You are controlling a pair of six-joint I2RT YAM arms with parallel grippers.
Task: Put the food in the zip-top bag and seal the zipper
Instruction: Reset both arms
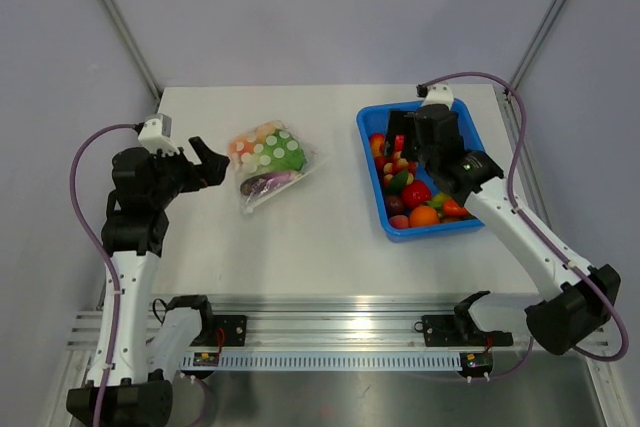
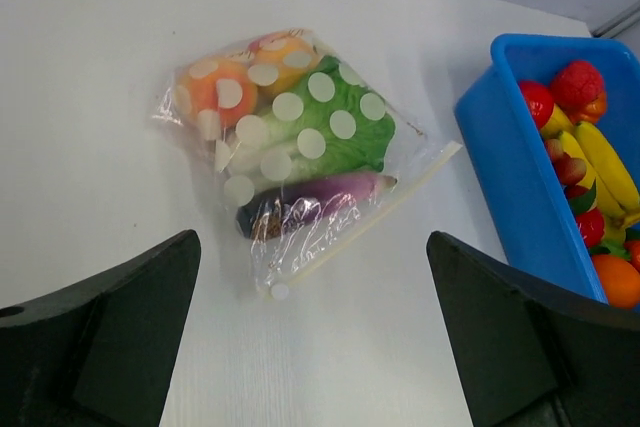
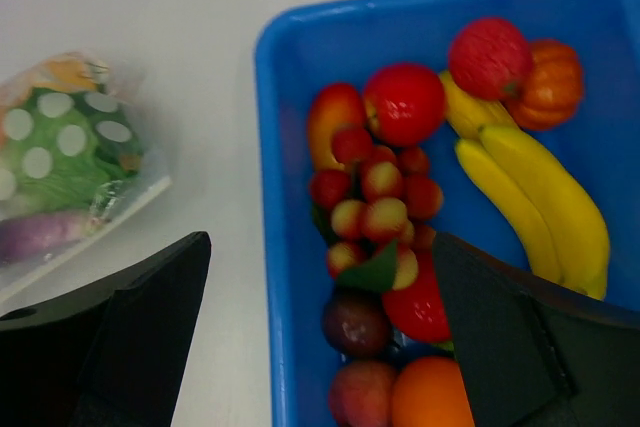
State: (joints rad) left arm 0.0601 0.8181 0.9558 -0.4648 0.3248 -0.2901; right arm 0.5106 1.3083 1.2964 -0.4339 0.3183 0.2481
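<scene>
Clear white-dotted zip-top bag [image 1: 268,165] is lying left of centre, holding green lettuce [image 2: 340,127] and purple eggplant [image 2: 322,197] — left claw [image 1: 209,160], spread, is hovering beside it, probably to seal; right claw [image 3: 320,242], spread, is hanging over blue rectangular tray [image 3: 265,197] — likely for more toy food [image 3: 403,104].

tray [image 2: 510,177] edge-cropped, zipper [image 2: 350,230] closure indiscernible

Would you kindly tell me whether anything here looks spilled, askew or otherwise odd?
Nothing is spilled. The bag lies skewed to the table edges, and the eggplant sits right against the zipper, which may hinder sealing; whether it is shut, I cannot tell. Other food lies in the tray.
</scene>
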